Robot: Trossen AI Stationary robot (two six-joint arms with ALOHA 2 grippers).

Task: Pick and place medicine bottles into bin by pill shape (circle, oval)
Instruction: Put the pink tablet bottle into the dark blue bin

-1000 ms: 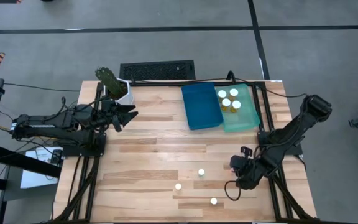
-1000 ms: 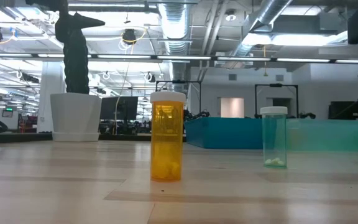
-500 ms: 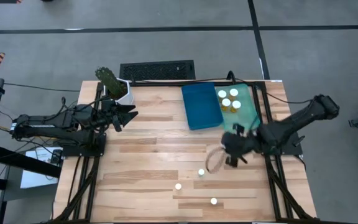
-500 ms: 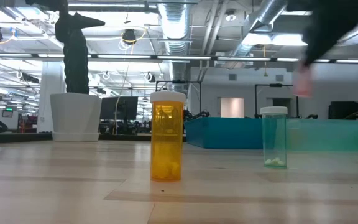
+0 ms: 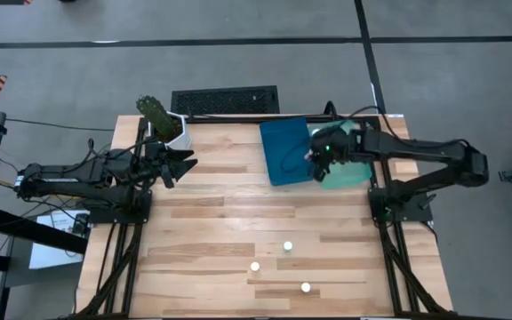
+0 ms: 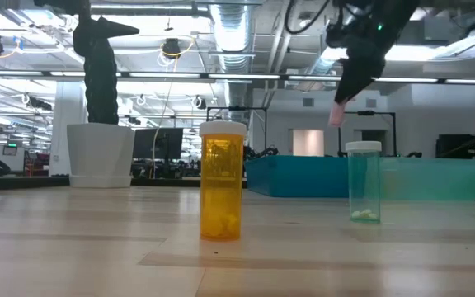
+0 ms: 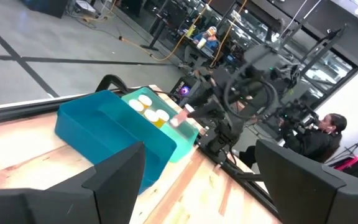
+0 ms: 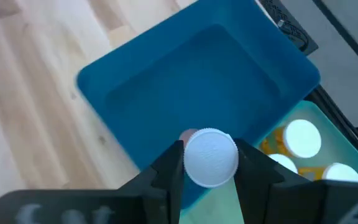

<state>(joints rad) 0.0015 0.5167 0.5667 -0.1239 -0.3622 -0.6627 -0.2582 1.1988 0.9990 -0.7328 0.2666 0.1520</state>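
Observation:
My right gripper (image 5: 316, 155) is over the far bins, shut on a small white-capped bottle (image 8: 210, 157) whose pinkish body shows in the low view (image 6: 336, 115). It hangs over the edge where the blue bin (image 5: 284, 151) meets the light green bin (image 5: 349, 169). Three white-capped bottles (image 5: 287, 246) (image 5: 255, 266) (image 5: 306, 287) stand upright on the near part of the table. The low view shows an amber one (image 6: 221, 181) and a clear greenish one (image 6: 363, 181). My left gripper (image 5: 185, 164) waits open at the table's left. My right gripper pinches the bottle between its two fingers (image 8: 173, 165), one on each side, at the round white cap (image 8: 211, 149). The fingers come from above, pointing down. The bottle hangs upright below them, lifted clear above the bins.
The green bin holds several white-capped amber bottles (image 8: 302, 138). A potted plant in a white pot (image 5: 163, 120) stands at the far left corner, beside my left arm. A dark mat (image 5: 225, 100) lies beyond the far edge. People show in the room behind, in the left wrist view (image 7: 325, 134).
My right gripper has swung from low over the table's near right part toward the far edge and up, ending over the bins. The three bottles on the table have stayed in place.

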